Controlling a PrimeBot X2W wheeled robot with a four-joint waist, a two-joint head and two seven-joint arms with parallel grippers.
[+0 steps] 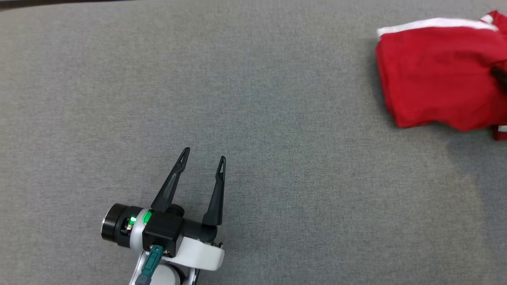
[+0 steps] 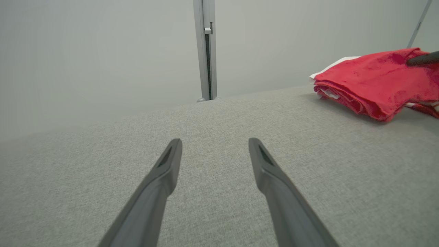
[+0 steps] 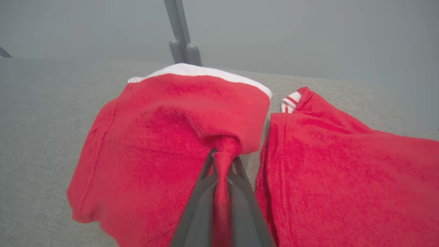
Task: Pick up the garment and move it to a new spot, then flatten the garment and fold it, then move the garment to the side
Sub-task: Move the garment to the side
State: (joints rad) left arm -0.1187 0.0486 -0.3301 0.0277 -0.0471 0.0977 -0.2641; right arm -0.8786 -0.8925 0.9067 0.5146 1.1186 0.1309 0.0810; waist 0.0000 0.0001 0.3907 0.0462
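A red garment [image 1: 439, 75] with white trim lies folded at the far right of the grey table. In the right wrist view my right gripper [image 3: 224, 154] is shut on a pinched fold of the garment [image 3: 164, 144], with red cloth squeezed between its dark fingers. A dark fingertip [image 1: 500, 75] of that gripper shows against the cloth at the head view's right edge. My left gripper [image 1: 204, 155] hovers open over bare table at the lower left, far from the cloth, nothing between its fingers. From the left wrist view the garment [image 2: 377, 82] sits at the upper right.
The grey fabric table [image 1: 253, 118] spreads wide to the left of the garment. A grey upright post [image 2: 205, 51] stands at the table's far edge in front of a pale wall.
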